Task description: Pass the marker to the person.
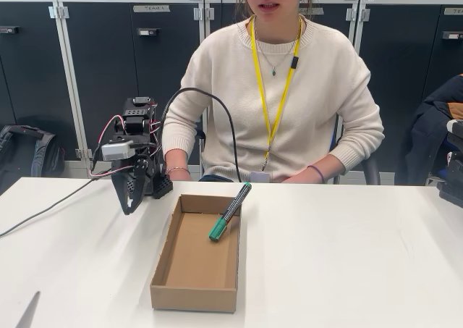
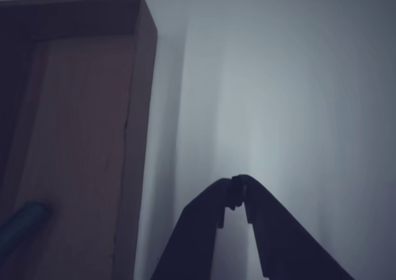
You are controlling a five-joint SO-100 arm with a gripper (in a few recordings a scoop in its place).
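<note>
- Since the marker [image 1: 230, 211] leaned untouched in the box [image 1: 194, 293], nothing was done yet.
- Tool [image 2: 238, 196] was clenched empty beside it; grab and handover to the person [image 1: 289, 96] remained.

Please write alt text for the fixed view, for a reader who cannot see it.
A black-and-green marker leans inside an open cardboard box on a white table. A black gripper hangs left of the box; a person sits behind.

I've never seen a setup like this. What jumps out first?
A shallow cardboard box sits mid-table with a green-capped marker leaning on its right wall in the fixed view. To its left a small black robot arm points its fingers down at the white table, tips together. Behind sits a person in a cream sweater.
</note>
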